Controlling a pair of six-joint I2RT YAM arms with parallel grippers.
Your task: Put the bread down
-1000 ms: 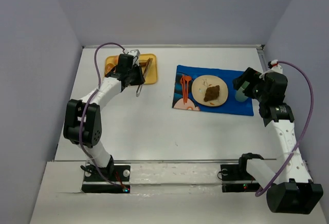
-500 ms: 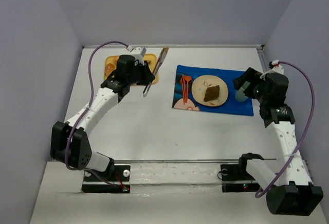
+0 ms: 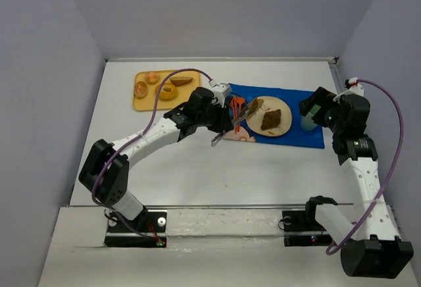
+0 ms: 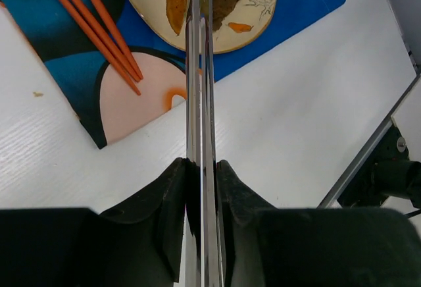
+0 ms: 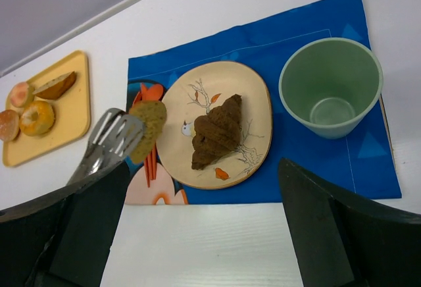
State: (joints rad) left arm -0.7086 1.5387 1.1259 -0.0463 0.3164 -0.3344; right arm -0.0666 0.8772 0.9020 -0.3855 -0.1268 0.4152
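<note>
My left gripper [image 3: 227, 117] [image 4: 200, 165] is shut on metal tongs [image 3: 245, 112] [image 4: 199, 103]. The tongs pinch a tan piece of bread [image 5: 150, 128] [image 4: 176, 0] just above the left rim of the cream plate [image 3: 255, 121] [image 5: 176, 152]. A dark brown croissant [image 3: 271, 118] [image 5: 216, 132] lies on that plate. My right gripper [image 3: 314, 109] [image 5: 204, 234] is open and empty, hovering over the right end of the blue placemat [image 3: 299, 137], beside the green cup [image 5: 331, 86].
A yellow tray [image 3: 140, 103] with several breads [image 3: 167, 92] sits at the back left. Orange utensils [image 3: 235, 112] [image 4: 99, 30] lie on the mat left of the plate. Walls enclose the table on three sides.
My left arm has swung right from the yellow tray to the plate, carrying the tongs with the bread. The right arm has not moved.
</note>
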